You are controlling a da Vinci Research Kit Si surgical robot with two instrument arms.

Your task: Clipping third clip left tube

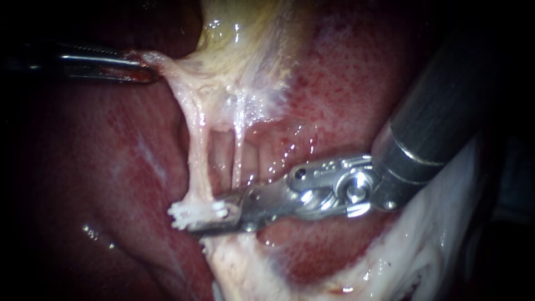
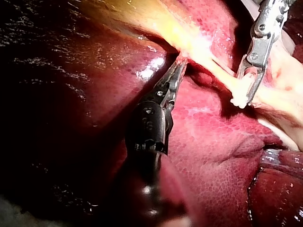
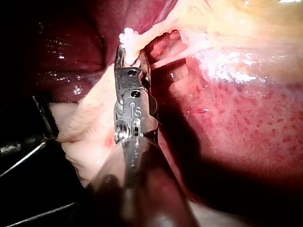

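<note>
Liver (image 1: 128,167) lies dark red and wet across most of the field, with the yellowish gallbladder (image 1: 245,39) at the top of the endoscope view. The left instrument (image 1: 142,69) comes in from the left. Its jaws are pinched together on a strand of pale tissue (image 1: 167,69) at the gallbladder's lower edge, and the strand is drawn taut toward the left. From that stretched tissue two tubes run downward side by side, with a gap between them through which red liver shows. The left tube (image 1: 198,161) is the thicker of the two, and the right tube (image 1: 238,150) is a thin, glistening thread just beside it. The right instrument (image 1: 203,218) enters from the upper right, dark shaft first, then a shiny metal wrist. It reaches across in front of the right tube to the bottom of the left tube. Its jaws are closed on a white clip (image 1: 179,214) that sits across the left tube's lower end, the clip's toothed tip poking out past the tube on the far side. Both wrist views show the same white tip beyond the jaw ends, with the tube passing between the jaws. A whitish fold (image 1: 423,245) lies under the right instrument's shaft.
</note>
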